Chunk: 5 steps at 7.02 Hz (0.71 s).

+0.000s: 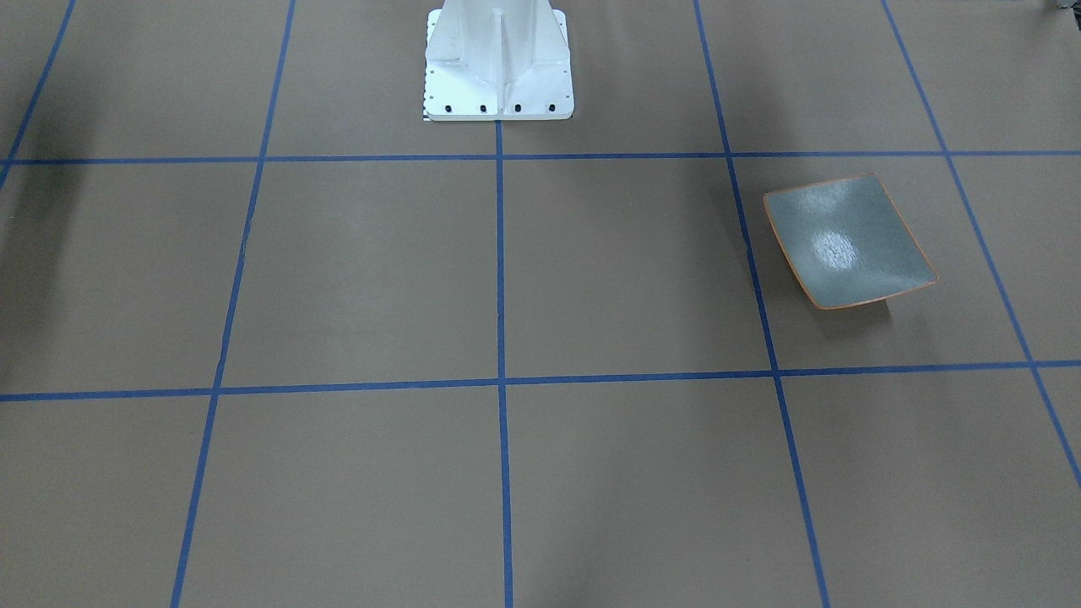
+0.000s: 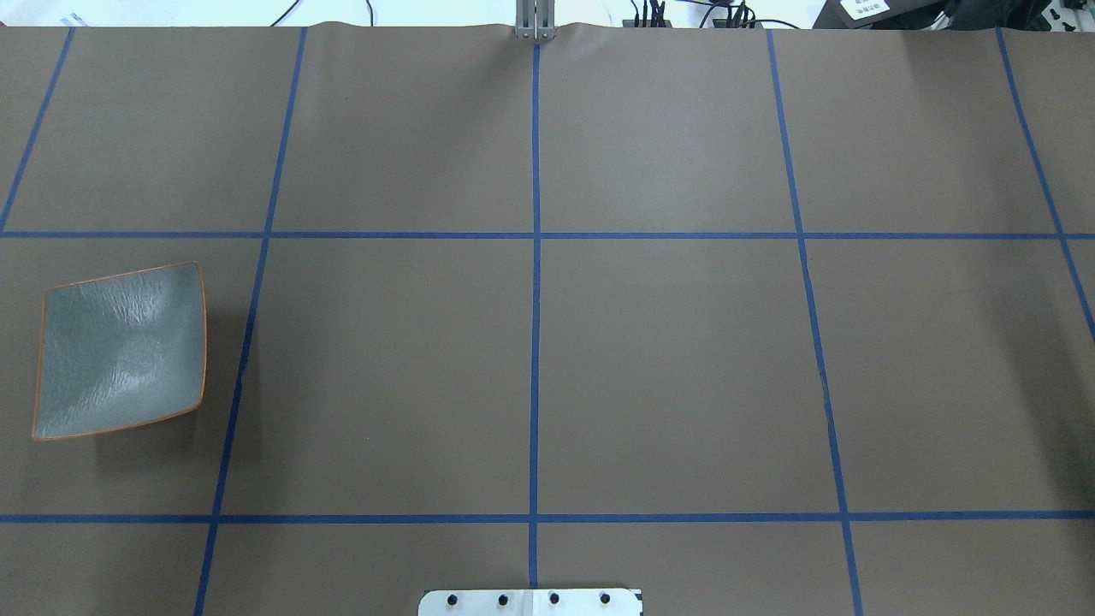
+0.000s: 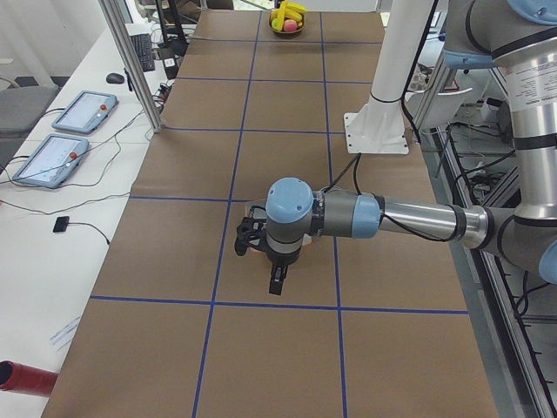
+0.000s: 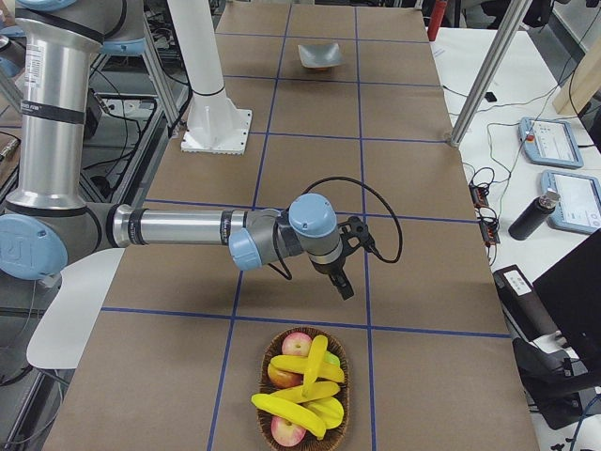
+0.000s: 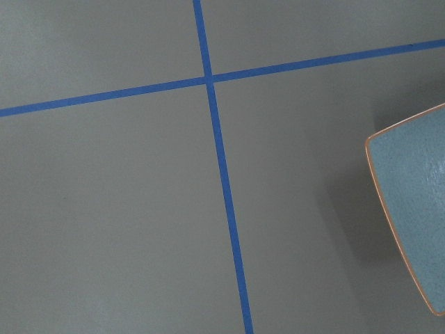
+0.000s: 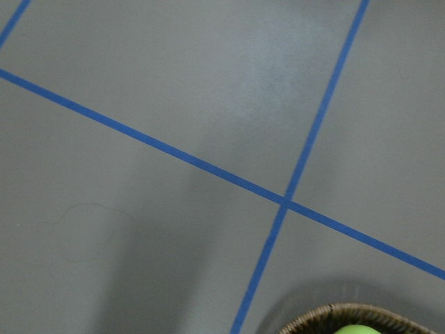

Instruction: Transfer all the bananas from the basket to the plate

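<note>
Impossible to tell open from closed on the left gripper (image 3: 276, 286): seen only from the side, dark fingers merging into one. Same for the right gripper (image 4: 346, 287). Near the right gripper, sliced by its wrist view's bottom edge: basket (image 6: 320, 316), only a rim arc, plus a sliver of a green thing (image 6: 354, 328). Beside the left gripper, cut by its wrist view's right edge: plate (image 5: 417, 202). In the basket, bananas (image 4: 315, 362) overlapping, count unclear.
</note>
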### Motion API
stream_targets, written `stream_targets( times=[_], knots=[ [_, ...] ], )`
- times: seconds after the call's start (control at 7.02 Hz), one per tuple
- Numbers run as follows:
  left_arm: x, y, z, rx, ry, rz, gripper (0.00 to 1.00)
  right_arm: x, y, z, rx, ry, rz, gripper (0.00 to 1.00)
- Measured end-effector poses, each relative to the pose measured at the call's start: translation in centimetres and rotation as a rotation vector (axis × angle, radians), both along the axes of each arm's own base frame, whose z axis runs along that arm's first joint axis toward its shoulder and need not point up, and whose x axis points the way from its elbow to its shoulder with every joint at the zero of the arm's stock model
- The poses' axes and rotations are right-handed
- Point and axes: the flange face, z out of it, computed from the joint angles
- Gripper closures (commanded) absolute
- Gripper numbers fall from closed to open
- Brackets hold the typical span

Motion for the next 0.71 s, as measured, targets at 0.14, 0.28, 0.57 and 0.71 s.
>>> stream_targets(
  times=[0.14, 0.28, 0.57, 0.71],
  knots=[
    [0.0, 0.0, 0.0, -0.001, 0.002, 0.000, 0.00, -0.1, 0.0, 2.6, 0.079, 0.044, -0.088, 0.02],
    [0.0, 0.0, 0.0, -0.001, 0.003, 0.000, 0.00, -0.3, -0.5, 4.9, 0.145, 0.090, -0.184, 0.02],
    [0.0, 0.0, 0.0, -0.001, 0.004, 0.000, 0.00, -0.9, -0.7, 9.6, 0.198, 0.165, -0.339, 0.02],
    [0.0, 0.1, 0.0, -0.002, 0.005, 0.000, 0.00, -0.8, -0.4, 11.1, 0.195, 0.197, -0.395, 0.02]
  ],
)
